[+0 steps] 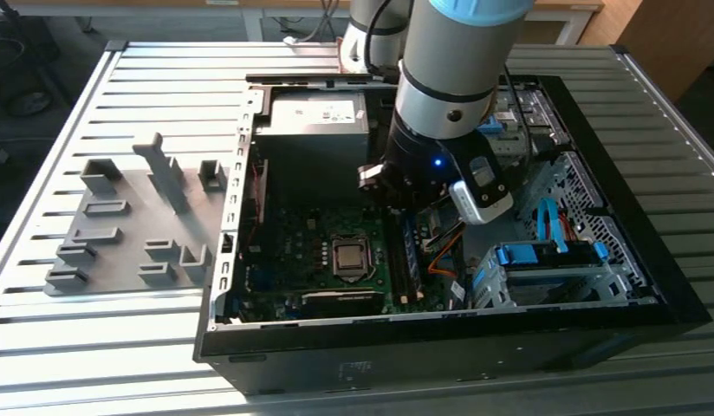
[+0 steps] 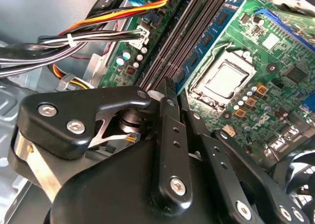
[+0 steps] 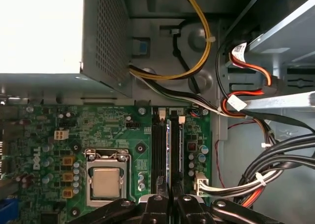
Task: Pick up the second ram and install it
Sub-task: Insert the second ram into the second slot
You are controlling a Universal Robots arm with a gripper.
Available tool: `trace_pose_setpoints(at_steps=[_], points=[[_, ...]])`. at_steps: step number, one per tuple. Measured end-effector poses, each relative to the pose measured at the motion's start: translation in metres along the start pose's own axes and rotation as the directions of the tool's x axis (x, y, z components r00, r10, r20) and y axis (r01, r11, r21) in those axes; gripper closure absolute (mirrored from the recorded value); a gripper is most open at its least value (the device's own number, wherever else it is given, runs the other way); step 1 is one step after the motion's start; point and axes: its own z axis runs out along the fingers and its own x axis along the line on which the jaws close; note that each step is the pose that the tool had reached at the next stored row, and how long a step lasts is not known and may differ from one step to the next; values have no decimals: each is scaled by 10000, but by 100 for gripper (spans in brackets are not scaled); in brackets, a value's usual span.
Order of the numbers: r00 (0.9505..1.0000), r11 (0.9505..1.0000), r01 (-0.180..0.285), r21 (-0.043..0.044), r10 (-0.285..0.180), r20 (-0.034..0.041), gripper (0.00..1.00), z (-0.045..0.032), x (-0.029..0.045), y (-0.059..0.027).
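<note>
One blue ram point(image 2: 206, 51) is held on its edge at a long slot on the green board point(image 3: 44, 135). It is just beside the shiny square chip point(image 2: 224, 81) in the middle of that board. In the exterior view the ram point(image 1: 408, 256) runs along the chip's side, toward the exterior view's right. More dark slots lie right next to it.

The black tool point(image 2: 179, 101) is low over the end of these slots. The tool is clamped on the ram. In the first wrist view the tool point(image 3: 170, 204) sits right at the slot ends.

A bunch of black, orange and yellow wires point(image 2: 98, 37) lies near the slots. The board sits inside an open black computer case point(image 1: 450, 325), near a big grey box point(image 1: 316, 113). The case lies on a ribbed tabletop point(image 1: 56, 347). Grey blocks point(image 1: 160, 173) stand beside the case, on the exterior view's left.
</note>
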Motion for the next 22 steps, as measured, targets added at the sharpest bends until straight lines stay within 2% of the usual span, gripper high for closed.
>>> trace_pose_setpoints(at_steps=[7,15,22], points=[[10000,10000,-1,-2,1,-13,86,83,-1,-3],[10000,10000,-1,1,1,-13,86,90,-1,-4],[10000,10000,-58,-1,58,-11,86,143,9,-6]])
